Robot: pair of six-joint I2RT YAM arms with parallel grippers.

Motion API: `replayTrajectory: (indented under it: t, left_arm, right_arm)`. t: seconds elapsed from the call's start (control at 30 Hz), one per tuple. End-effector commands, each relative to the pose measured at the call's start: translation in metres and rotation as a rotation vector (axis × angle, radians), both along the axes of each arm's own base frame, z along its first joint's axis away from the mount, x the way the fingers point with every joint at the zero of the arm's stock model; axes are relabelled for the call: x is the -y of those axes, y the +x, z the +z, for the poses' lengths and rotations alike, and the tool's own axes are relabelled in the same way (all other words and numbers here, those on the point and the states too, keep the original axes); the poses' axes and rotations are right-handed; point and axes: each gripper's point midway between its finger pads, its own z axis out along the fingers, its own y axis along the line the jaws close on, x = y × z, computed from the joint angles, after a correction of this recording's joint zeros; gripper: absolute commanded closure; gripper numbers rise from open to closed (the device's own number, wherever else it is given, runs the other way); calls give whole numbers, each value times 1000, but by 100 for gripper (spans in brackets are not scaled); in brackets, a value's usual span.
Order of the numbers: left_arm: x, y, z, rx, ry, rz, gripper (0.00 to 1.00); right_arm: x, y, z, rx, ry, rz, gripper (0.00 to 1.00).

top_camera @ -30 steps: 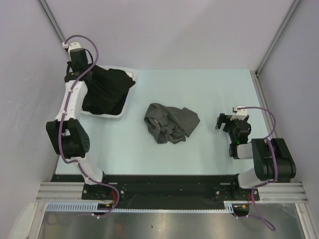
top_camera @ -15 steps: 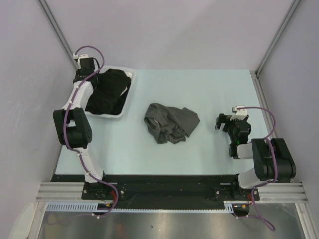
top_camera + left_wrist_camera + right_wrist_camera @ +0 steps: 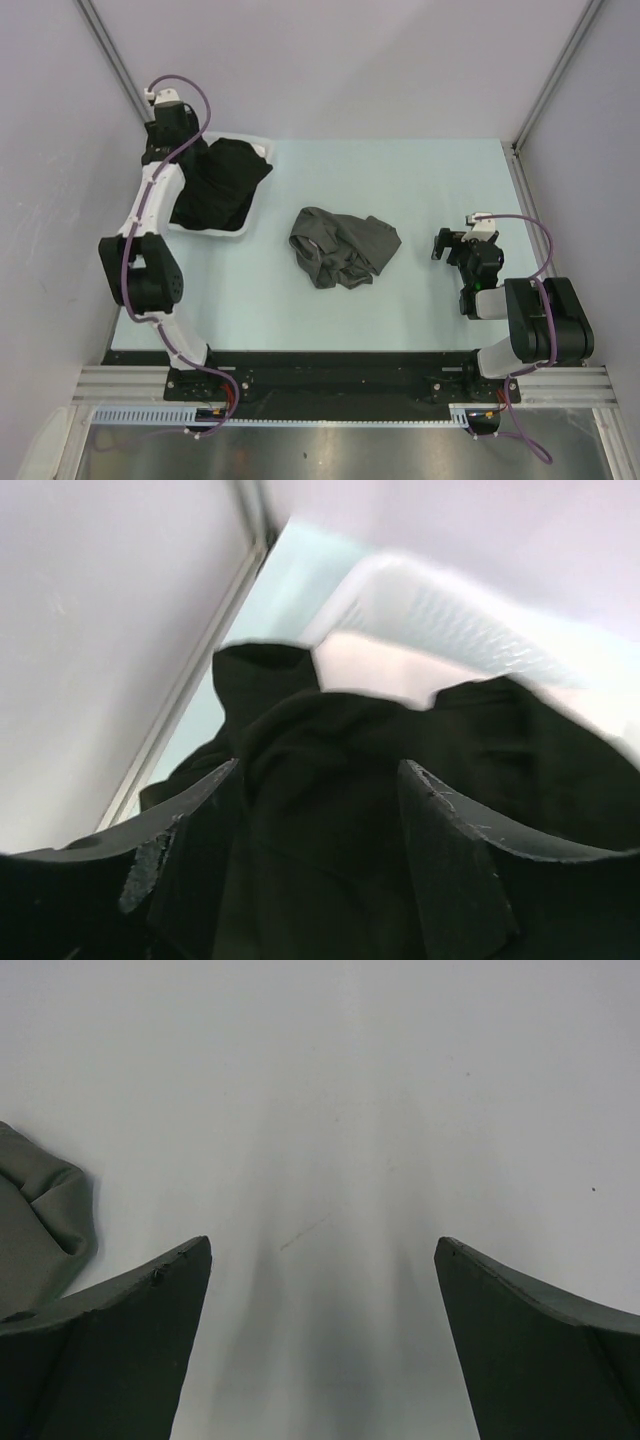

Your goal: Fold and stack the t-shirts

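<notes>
A crumpled charcoal grey t-shirt lies on the middle of the table; its edge shows at the left of the right wrist view. Black t-shirts are heaped in the white tray. My left gripper hangs over the far left corner of that tray, its jaws open, with the black cloth just below and between the fingers. At the right, my right gripper rests low over bare table, wide open with nothing in it.
The tray's ribbed white wall rises just beyond the black heap. A metal frame post and the left wall stand close behind the left wrist. The pale table top stretches between tray and right arm.
My left gripper has opened from shut and let go of the black cloth, its wrist shifting slightly at the tray's far left corner. The right arm and the grey t-shirt have not moved.
</notes>
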Motion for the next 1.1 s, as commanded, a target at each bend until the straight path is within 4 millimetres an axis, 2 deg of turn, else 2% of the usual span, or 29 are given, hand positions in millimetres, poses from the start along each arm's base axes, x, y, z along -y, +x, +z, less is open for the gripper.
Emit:
replayTrajectory:
  t: [0.0, 0.03, 0.17, 0.27, 0.3, 0.33, 0.37, 0.4, 0.43, 0.5, 0.53, 0.7, 0.8, 0.97, 1.0, 1.07]
  left_arm:
    - [15, -15, 94, 203, 37, -52, 30]
    - [17, -18, 106, 225, 38, -55, 30]
    - [23, -31, 127, 257, 34, -71, 31]
    - [33, -42, 132, 267, 9, -99, 44]
    - [34, -44, 131, 267, 0, -97, 58]
    - [35, -50, 122, 255, -4, -96, 67]
    - [35, -50, 122, 278, -14, -88, 76]
    - [36, -52, 115, 273, -23, -86, 94]
    - [36, -54, 99, 242, -33, -84, 100]
    - [39, -53, 84, 224, -58, -87, 100]
    - [43, -53, 70, 196, -74, -99, 100]
    - [55, -41, 36, 145, -147, -131, 100]
    - [58, -28, 17, 103, -171, -131, 100]
    - [65, 5, -21, 36, -211, -151, 100]
    - [68, 18, -34, 12, -225, -159, 100]
    - [68, 25, -59, -62, -248, -134, 100]
  right_arm:
    - [2, 10, 20, 66, -8, -4, 0]
    - [2, 10, 20, 66, -8, -5, 0]
    - [4, 10, 21, 68, -9, -11, 0]
    - [4, 10, 21, 68, -13, -12, 0]
    - [4, 10, 20, 65, -13, -14, 0]
    - [4, 10, 20, 66, -12, -17, 0]
    - [5, 9, 20, 64, -16, -19, 0]
    - [5, 9, 20, 66, -15, -20, 0]
    - [6, 9, 20, 64, -16, -22, 0]
    - [5, 9, 20, 66, -18, -21, 0]
    - [5, 9, 20, 66, -17, -22, 0]
    - [5, 9, 20, 66, -18, -22, 0]
    - [6, 10, 21, 68, -16, -22, 0]
    - [4, 9, 20, 66, -10, -14, 0]
    - [3, 10, 21, 68, -9, -8, 0]
    - [2, 10, 21, 68, -6, -3, 0]
